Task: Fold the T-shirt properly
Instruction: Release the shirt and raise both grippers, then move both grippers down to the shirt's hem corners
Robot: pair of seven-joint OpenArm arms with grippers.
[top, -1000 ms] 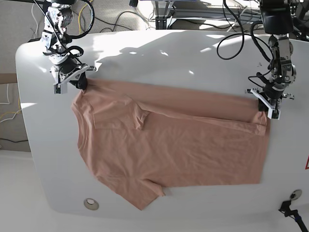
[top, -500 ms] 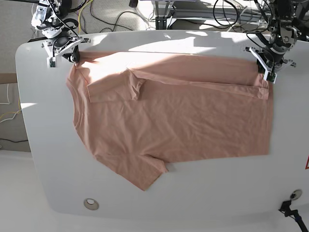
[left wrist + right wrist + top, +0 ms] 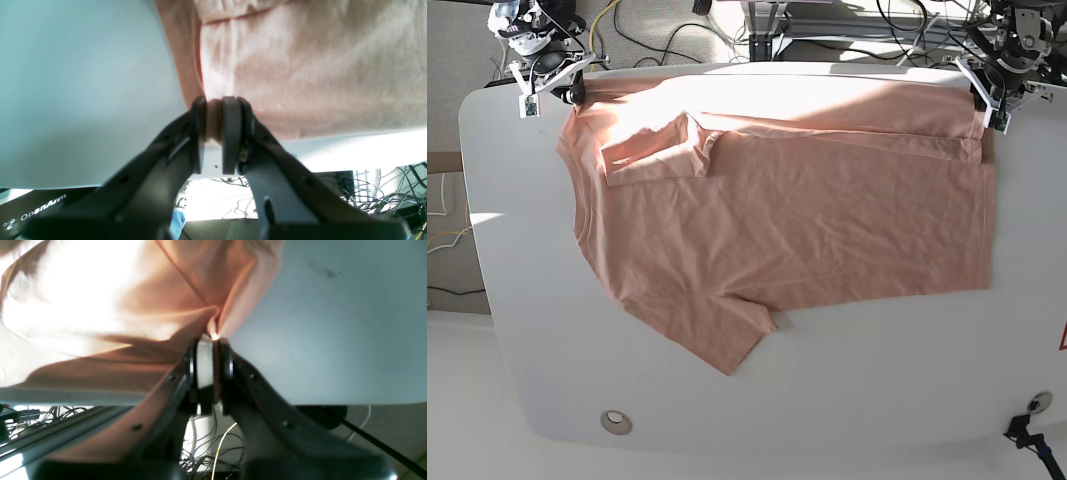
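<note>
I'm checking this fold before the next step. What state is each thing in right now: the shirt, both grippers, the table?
T-shirt: spread on the table, wrinkled, far strip and one sleeve folded over, far corners pinched.
Left gripper: shut on the T-shirt's hem corner at the table's far edge.
Right gripper: shut on the T-shirt's shoulder corner at the far edge.
Table: white, sunlit along its far side.
</note>
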